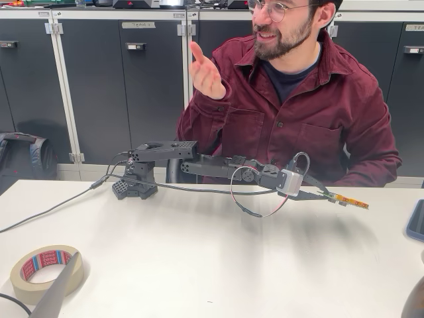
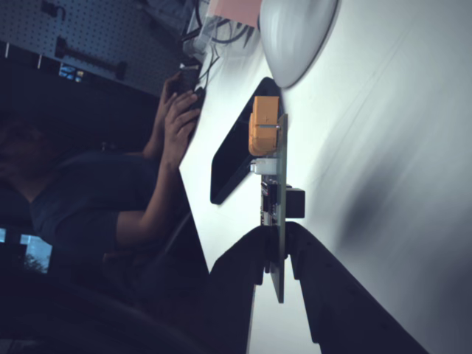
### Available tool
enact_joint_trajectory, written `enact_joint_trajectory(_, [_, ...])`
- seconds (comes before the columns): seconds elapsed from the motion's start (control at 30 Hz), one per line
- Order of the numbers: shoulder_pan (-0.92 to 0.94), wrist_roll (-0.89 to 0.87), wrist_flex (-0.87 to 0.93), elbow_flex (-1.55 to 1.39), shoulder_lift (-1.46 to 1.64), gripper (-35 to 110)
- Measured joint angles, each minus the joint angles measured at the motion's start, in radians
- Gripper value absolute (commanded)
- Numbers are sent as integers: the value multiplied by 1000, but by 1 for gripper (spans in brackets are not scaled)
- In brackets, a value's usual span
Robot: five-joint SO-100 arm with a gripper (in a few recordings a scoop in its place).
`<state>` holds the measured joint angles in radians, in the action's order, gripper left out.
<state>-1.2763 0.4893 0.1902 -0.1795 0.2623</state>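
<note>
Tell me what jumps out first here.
The black arm stretched low over the white table, its hand shut on a small circuit board with an orange part. Behind it sits a person in a dark red shirt; a tape roll lies front left.

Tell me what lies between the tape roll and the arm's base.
In the fixed view, only bare white table lies between the tape roll and the arm's base; a black cable runs behind that stretch.

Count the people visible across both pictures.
2. One person in a red shirt sits behind the table in the fixed view; a second person in a dark top is beside the table in the wrist view. More may be hidden.
</note>
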Motion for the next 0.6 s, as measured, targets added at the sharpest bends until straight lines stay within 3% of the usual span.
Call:
enact_joint_trajectory(0.23, [38, -38, -192, -11, -104, -5])
enact_joint_trajectory(0.6, [55, -75, -184, -11, -107, -5])
